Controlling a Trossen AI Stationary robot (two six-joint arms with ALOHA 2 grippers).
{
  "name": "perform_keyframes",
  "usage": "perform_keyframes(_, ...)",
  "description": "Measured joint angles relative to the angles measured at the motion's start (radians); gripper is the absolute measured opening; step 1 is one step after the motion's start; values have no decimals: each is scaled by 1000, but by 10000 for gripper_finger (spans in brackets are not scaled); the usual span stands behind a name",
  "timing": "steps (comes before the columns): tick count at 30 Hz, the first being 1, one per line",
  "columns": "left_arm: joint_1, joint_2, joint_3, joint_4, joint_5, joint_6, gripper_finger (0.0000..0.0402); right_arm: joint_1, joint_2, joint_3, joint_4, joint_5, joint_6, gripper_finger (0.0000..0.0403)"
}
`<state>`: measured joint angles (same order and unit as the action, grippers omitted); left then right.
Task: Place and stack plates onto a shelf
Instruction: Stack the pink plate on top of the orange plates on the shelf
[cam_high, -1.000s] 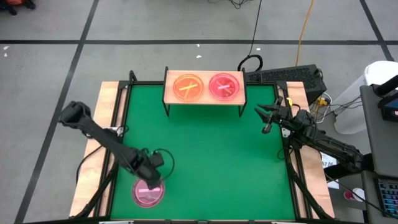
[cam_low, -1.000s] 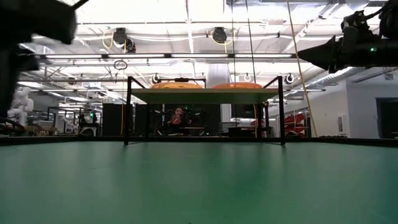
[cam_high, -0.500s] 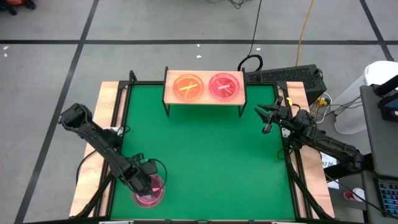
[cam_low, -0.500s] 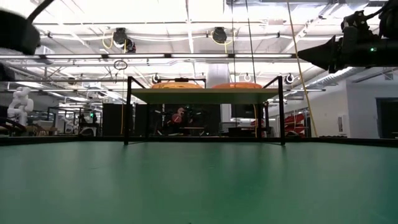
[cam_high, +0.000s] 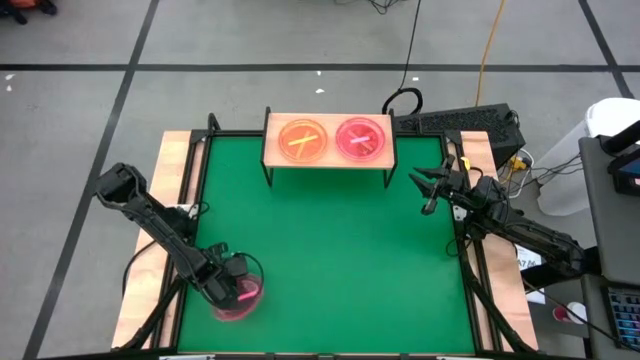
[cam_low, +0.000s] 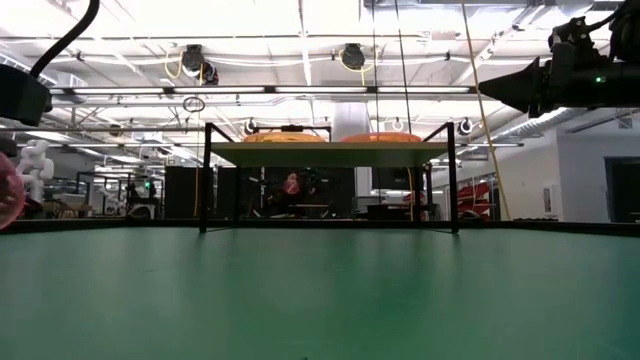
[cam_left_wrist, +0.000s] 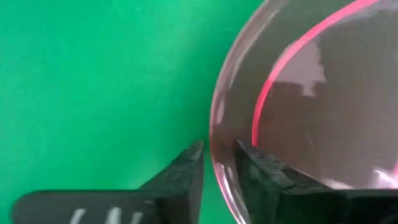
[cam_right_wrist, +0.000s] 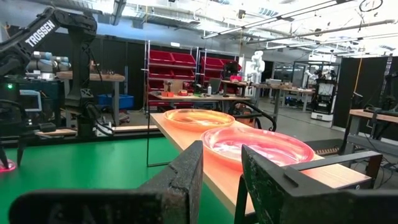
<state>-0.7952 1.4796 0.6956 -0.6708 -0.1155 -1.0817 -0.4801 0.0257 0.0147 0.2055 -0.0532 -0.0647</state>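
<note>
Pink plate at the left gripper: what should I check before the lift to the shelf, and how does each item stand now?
1. Rim between the fingers: ok; left gripper straddles the pink plate rim.
2. Grip fully closed: not yet; fingers look near the rim.
3. Plate off the table: cannot tell.
4. Shelf ready: ok; orange stack and pink stack sit side by side.
5. Right gripper out of the path: ok; it hangs at the right edge.
</note>
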Motion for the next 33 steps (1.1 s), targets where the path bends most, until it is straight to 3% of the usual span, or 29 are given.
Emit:
perform_keyframes(8,13,-1,0,11,6,6,9,0,0,0,0,0,0,93)
perform_keyframes(27,136,-171,8,-206,-128,121,1,0,0,-1,0,0,0,93)
perform_keyframes(33,187,-234,9,-203,-200,173,1,0,0,-1,0,0,0,93)
